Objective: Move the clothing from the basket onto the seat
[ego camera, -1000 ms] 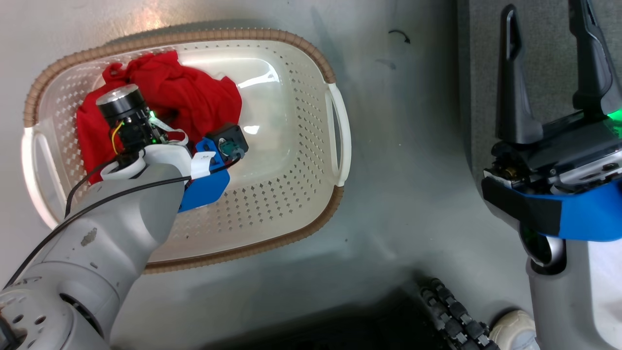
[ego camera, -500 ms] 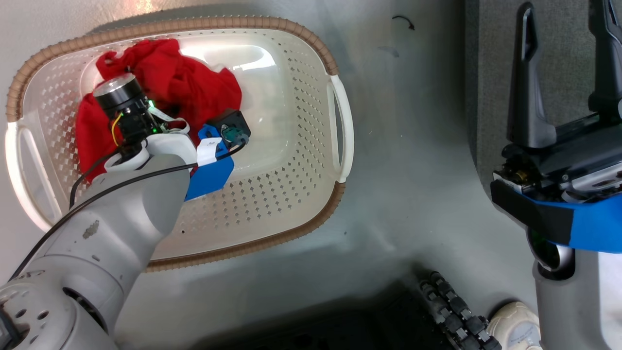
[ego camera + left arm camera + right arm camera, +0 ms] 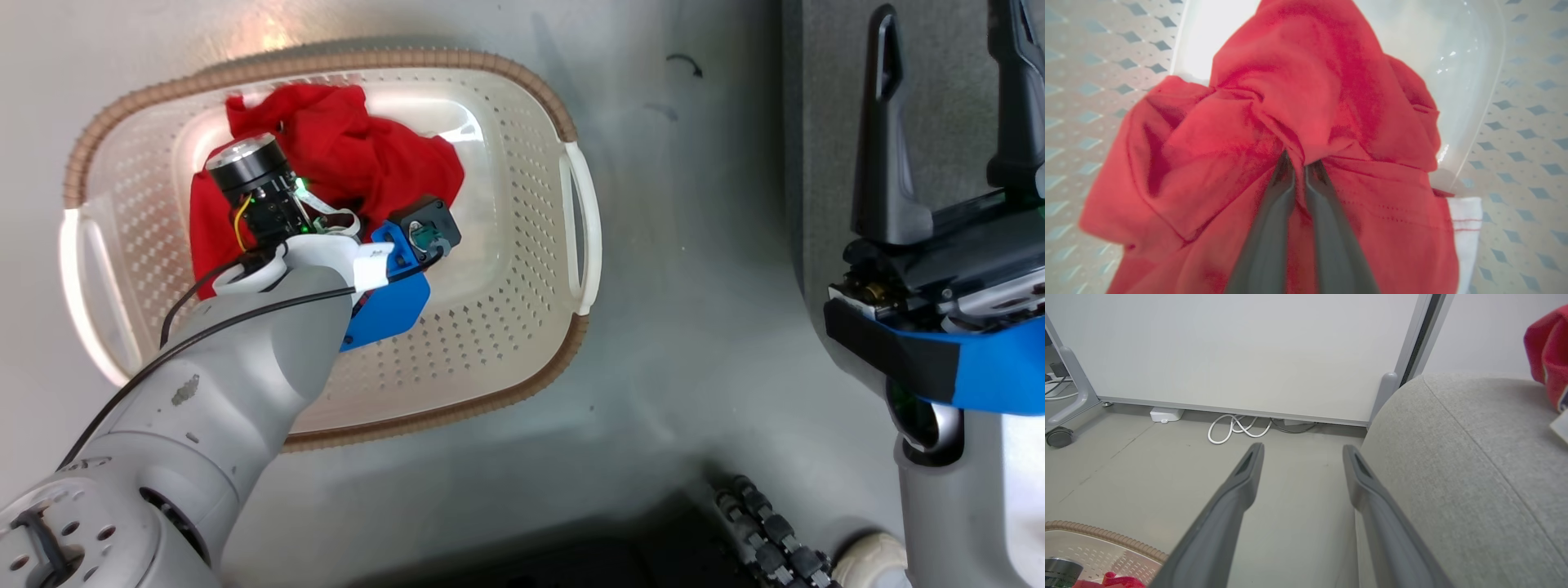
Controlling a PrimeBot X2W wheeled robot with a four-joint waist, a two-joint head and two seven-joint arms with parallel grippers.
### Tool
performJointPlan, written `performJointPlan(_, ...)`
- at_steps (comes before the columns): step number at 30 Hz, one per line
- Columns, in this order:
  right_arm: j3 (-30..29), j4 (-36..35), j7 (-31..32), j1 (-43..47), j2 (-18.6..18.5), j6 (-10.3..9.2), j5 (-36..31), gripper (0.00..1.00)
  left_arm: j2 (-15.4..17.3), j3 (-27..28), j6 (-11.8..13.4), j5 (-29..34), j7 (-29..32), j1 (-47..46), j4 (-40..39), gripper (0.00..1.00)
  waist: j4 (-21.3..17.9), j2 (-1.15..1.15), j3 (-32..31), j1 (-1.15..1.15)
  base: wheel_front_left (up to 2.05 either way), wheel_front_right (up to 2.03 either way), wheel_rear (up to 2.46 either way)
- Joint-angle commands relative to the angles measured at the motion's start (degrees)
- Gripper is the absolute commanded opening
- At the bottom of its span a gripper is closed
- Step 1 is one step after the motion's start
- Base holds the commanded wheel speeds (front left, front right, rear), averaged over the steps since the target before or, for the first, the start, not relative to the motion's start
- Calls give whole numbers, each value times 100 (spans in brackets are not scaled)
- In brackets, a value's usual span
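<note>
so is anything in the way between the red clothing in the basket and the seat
Only the basket's wall, which the clothing must be lifted over; the left pincer is shut on it. Floor separates basket and seat. The open right pincer hangs by the seat's edge and might need avoiding.

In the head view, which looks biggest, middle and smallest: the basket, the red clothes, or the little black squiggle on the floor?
Largest to smallest:
1. the basket
2. the red clothes
3. the black squiggle
</note>
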Motion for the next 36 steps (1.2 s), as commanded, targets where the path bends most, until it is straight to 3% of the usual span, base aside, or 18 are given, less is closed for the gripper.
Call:
performJointPlan(1,9,44,-5,-72,16,3,3,100,-14,-13,1,-58,-124,-30,-23,0,49,0,-135,0,0,0,0)
performJointPlan(8,-32,240,-4,-7,-25,3,1,100,62,-13,1,-353,-752,176,-134,0,194,0,-672,0,0,0,0)
performJointPlan(18,-137,642,-4,273,-95,3,54,100,-71,-13,1,-801,-1434,551,-242,0,365,0,-1623,0,0,0,0)
performJointPlan(29,-159,1000,-4,648,-135,3,110,100,-171,-13,1,-1327,-1978,948,-421,0,522,0,-2610,0,0,0,0)
performJointPlan(36,-220,1194,-4,979,-149,3,114,100,-97,-2,1,-1975,-2235,1149,-720,0,667,0,-3304,0,0,0,0)
